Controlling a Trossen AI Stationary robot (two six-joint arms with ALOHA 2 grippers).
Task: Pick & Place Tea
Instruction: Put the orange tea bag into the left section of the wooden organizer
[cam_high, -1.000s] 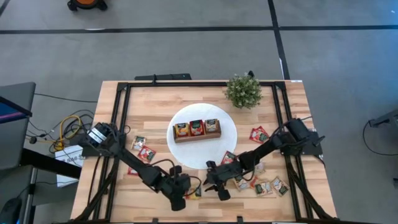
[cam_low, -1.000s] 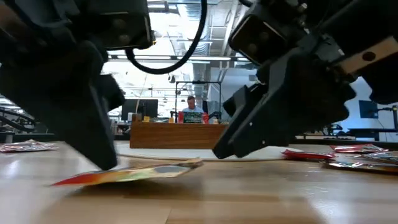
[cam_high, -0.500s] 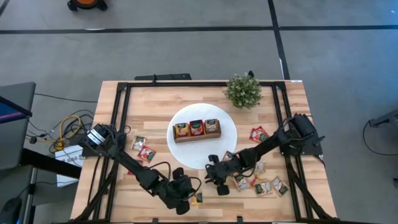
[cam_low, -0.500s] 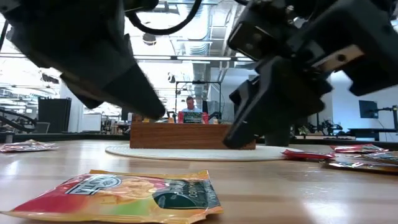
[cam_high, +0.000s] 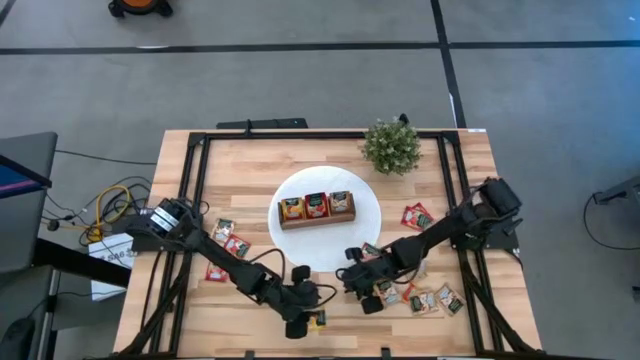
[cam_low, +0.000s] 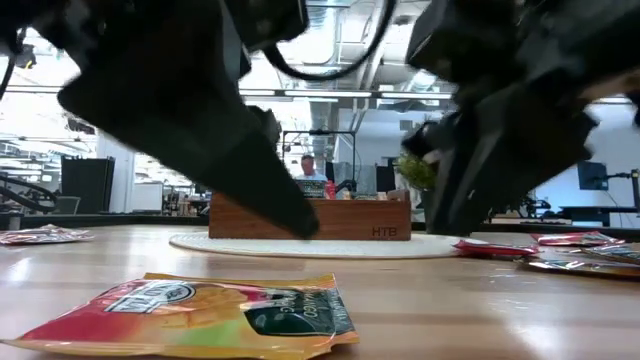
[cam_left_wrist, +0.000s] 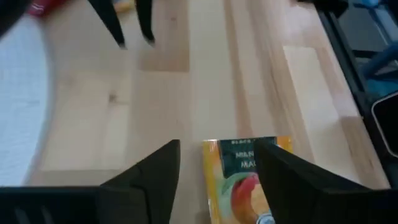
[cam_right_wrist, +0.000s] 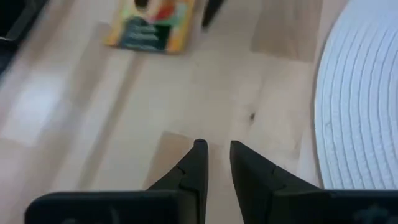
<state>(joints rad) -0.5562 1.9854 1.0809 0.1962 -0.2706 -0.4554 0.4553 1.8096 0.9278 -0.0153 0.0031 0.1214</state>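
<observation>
Box (cam_low: 310, 217) front reads "HTB". Your left claw (cam_left_wrist: 217, 165) wide open, empty, low above yellow sachet (cam_left_wrist: 249, 180) on tabletop (cam_left_wrist: 81, 130). Your right claw (cam_right_wrist: 216, 163) nearly closed, empty.

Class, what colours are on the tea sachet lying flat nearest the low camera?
The tea sachet shades from red to yellow-orange, with a dark printed panel; the low view shows it best.

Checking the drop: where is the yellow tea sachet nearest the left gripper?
The yellow tea sachet lies flat on the tabletop in the high view, under the open left gripper, left of the right gripper.
</observation>
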